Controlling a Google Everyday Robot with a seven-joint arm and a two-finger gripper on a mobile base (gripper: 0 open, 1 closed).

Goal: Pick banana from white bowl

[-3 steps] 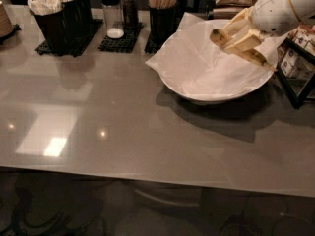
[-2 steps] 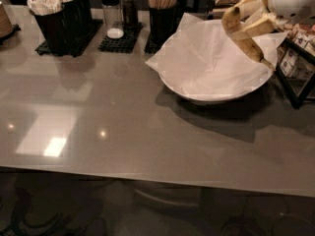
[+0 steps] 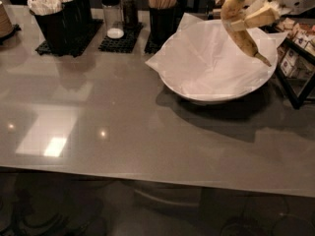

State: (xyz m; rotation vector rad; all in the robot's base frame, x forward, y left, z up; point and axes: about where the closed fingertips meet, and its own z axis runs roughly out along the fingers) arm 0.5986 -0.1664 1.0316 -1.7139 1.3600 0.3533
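Spotter: Your pale two-finger gripper (image 3: 246,6) sits up at the far right. Its fingers (image 3: 259,17) are clamped around the curved yellow banana with brown marks (image 3: 246,41), near its middle.

Operator: Which way does it lie from there?

Spotter: Its long axis runs down and rightward from the fingers, stem lowest, so about half of the fruit hangs below your grip.

Operator: And the bowl?

Spotter: You have the wide, shallow white bowl lined with crinkled white paper (image 3: 209,99) beneath the fingers and mostly to their left, resting on the glossy grey counter (image 3: 123,132). The stem looks clear of the paper, close above the rim's right side. Straight up looks like your safest line, because a black wire rack (image 3: 294,101) stands just right of that stem.
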